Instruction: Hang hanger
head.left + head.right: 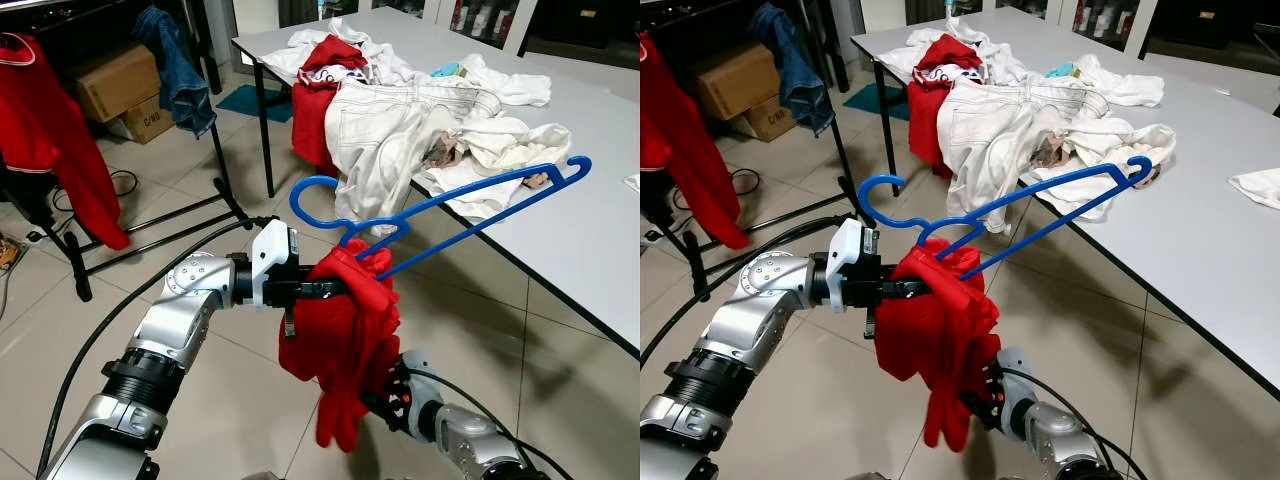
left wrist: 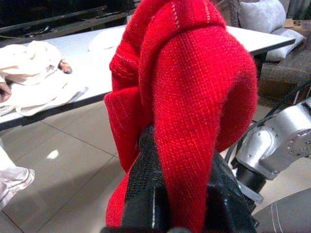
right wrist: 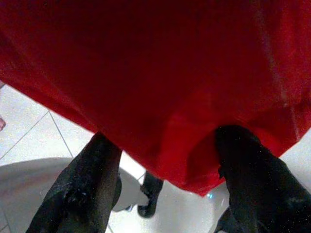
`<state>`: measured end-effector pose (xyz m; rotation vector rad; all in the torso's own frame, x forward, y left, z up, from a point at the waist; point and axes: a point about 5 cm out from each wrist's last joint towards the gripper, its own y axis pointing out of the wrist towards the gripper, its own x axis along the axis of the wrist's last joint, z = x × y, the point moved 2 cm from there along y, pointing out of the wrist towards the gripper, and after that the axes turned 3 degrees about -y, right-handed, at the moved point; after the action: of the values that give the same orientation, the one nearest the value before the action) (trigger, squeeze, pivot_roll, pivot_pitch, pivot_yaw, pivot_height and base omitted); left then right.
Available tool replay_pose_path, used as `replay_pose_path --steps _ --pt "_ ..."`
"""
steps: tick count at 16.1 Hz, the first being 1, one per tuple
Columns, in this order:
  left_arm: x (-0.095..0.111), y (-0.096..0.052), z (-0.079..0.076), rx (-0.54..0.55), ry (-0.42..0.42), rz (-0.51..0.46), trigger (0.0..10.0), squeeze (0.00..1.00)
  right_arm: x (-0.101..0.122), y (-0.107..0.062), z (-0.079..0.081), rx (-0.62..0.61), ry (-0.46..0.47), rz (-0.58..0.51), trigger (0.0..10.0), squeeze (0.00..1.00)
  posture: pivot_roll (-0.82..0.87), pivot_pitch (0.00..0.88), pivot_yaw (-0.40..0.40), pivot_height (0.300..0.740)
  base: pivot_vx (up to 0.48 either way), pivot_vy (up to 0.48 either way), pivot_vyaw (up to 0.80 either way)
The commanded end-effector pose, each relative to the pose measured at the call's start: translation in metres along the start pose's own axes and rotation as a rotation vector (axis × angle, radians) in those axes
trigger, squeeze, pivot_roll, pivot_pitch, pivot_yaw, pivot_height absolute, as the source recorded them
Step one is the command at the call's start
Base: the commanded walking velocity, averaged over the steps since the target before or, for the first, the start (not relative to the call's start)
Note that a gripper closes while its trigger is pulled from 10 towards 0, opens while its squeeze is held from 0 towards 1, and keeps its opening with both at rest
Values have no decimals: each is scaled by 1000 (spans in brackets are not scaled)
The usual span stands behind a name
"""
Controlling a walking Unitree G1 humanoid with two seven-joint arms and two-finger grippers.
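A: Checking head views first. What did your left gripper (image 1: 335, 288) have?

B: You had it clamped on the red garment (image 1: 345, 345), the bunched top held mid-air over the tile floor (image 1: 230, 400). The blue hanger (image 1: 440, 205) sat in that same bunch, hook pointing toward the clothes rack (image 1: 150, 225), long end reaching over the grey table (image 1: 590, 240) edge, near the pile of white clothes (image 1: 410, 125).

A: Right side?

B: Your right gripper (image 1: 985, 395) was low, behind the garment's hanging tail. Head views hid the fingertips.

A: Left wrist view?

B: Both fingers (image 2: 146, 194) pressed shut on a fold of red knit, table and white cloth behind it.

A: Right wrist view?

B: Fingers (image 3: 82, 189) were spread wide apart, red fabric draped between and above them, none pinched. Tiles below.

A: Anything on the rack?

B: A red garment on rack (image 1: 50, 130) and jeans (image 1: 175, 70) hung there; cardboard boxes (image 1: 115, 85) behind.
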<state>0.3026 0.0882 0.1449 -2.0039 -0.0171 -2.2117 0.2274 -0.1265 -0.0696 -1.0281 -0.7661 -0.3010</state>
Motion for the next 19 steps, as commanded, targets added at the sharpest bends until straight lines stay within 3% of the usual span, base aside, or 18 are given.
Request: replay_pose_path --steps 1,2,3,13,19 --pt "11 0 4 9 45 -23 10000 0 0 1 1 -6 6 4 10000 0 -88 0 32 740 0 0 0" --pt "12 0 4 11 47 -26 10000 0 -2 2 3 -1 5 7 4510 0 -87 0 31 740 0 0 0" --pt "12 0 4 12 48 -28 10000 0 -1 3 4 4 5 2 0 0 -87 0 31 740 0 0 0" --pt "12 0 4 16 45 -32 10000 0 6 -2 -4 -21 30 -80 0 0 -92 0 32 740 0 0 0" --pt "12 1 7 58 47 -53 10000 0 27 -13 -35 -217 94 -206 0 0 -91 0 26 740 0 0 0"
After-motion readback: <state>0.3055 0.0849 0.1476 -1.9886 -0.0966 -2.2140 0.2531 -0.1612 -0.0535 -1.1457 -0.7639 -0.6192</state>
